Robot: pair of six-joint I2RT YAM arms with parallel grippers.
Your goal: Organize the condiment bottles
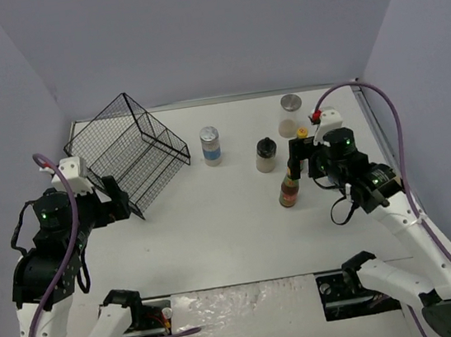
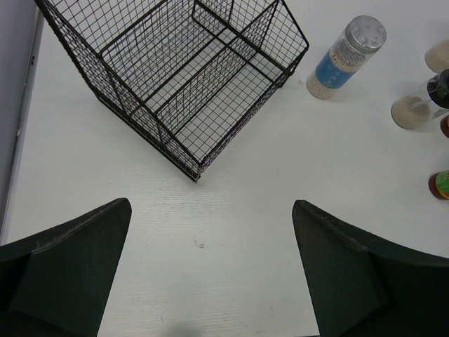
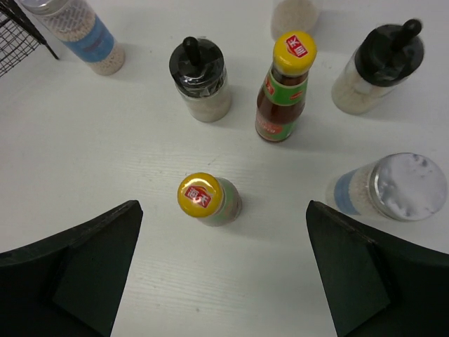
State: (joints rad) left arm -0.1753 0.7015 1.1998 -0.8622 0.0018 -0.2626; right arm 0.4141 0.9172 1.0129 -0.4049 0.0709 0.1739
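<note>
Counted seven condiment bottles, all standing on the white tabletop [image 1: 219, 244] over on the right, none in the black wire basket [image 1: 128, 152] at the left.

- Two dark sauce bottles with yellow caps, one close in [image 3: 209, 199] and one further back [image 3: 284, 91]. Each cap has a red square logo with white characters. The back one wears a green and red label, but I can't read any of it.
- Two black-capped shakers [image 3: 200, 77] [image 3: 375, 67] with pale stuff inside.
- Three jars. The silver-lidded one [image 3: 393, 186] shows a bit of blue label. The one with the blue label [image 3: 81, 38] is cut off at the top-left corner. The third [image 3: 295, 10] is chopped by the top edge, so only its pale base shows.

No text is legible on the blue labels. From the top camera the right arm hides part of the cluster.

The right fingers [image 3: 77, 274] are spread wide with nothing gripped, the near sauce bottle just ahead of the gap. The left fingers [image 2: 70, 274] are spread too, over bare tabletop near the basket's corner.
</note>
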